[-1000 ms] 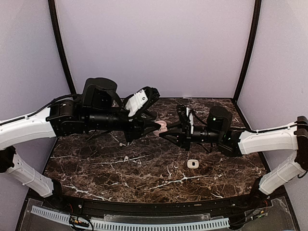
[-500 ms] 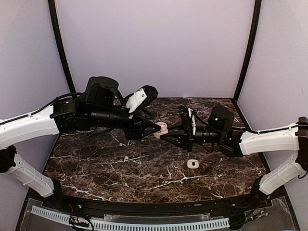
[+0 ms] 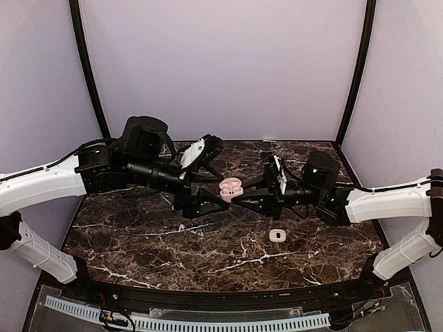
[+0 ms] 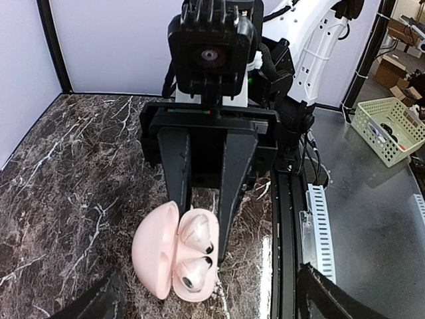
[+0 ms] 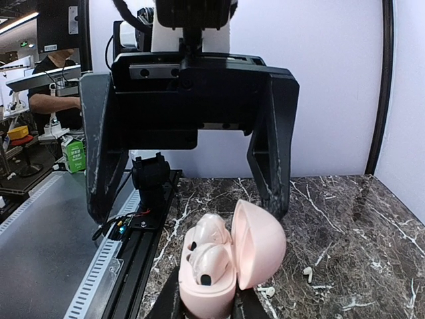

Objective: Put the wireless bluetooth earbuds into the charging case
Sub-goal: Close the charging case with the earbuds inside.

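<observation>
My right gripper [image 3: 241, 196] is shut on the base of a pink charging case [image 3: 230, 189], held above the marble. Its lid stands open, and two pale buds [image 5: 211, 256] sit in its wells. My left gripper [image 3: 213, 188] faces it from the left, open wide. Its fingers [image 5: 273, 149] stand apart on either side of the case without touching it. Two tiny white wireless bluetooth earbuds [image 5: 307, 271] with short stems lie on the table below, the other one [image 5: 267, 290] close by. In the left wrist view the case [image 4: 174, 256] sits between the right gripper's fingers [image 4: 234, 179].
A small white case [image 3: 277, 235] lies on the dark marble table [image 3: 138, 242], in front of the right arm. A black rail with a white slotted strip [image 3: 187, 321] runs along the near edge. Purple walls close in the back and sides.
My left gripper has opened wide and drawn slightly back from the pink case. The case has moved a little, still held by the right gripper.
</observation>
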`<state>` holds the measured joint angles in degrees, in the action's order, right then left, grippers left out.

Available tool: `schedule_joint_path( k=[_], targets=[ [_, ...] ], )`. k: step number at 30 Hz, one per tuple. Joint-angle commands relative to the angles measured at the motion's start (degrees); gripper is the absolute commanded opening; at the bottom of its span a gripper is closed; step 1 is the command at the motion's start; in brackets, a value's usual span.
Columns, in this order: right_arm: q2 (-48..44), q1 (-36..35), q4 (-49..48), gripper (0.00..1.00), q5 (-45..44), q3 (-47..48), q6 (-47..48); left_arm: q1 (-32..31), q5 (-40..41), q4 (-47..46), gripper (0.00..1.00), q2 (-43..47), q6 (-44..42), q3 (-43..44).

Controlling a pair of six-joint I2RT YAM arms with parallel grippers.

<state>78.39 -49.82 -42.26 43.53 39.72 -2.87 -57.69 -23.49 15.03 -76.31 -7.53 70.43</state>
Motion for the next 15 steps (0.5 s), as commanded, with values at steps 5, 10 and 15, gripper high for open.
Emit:
schedule_joint_path(
  k=[5,10,15],
  targets=[
    [-1.25,0.16,-3.61,0.0,2.0,-0.4,-1.08,-0.28,-1.62,0.43,0.85,-2.26,-1.13,0.79],
    [-0.02,0.24,-3.18,0.0,1.34,0.16,-2.39,-2.68,-0.43,0.05,0.76,-1.65,-2.97,0.89],
    [0.94,0.38,-3.09,0.0,1.9,0.77,-3.42,-4.58,2.87,-0.96,0.71,-0.05,-5.05,-0.37]
  ],
)
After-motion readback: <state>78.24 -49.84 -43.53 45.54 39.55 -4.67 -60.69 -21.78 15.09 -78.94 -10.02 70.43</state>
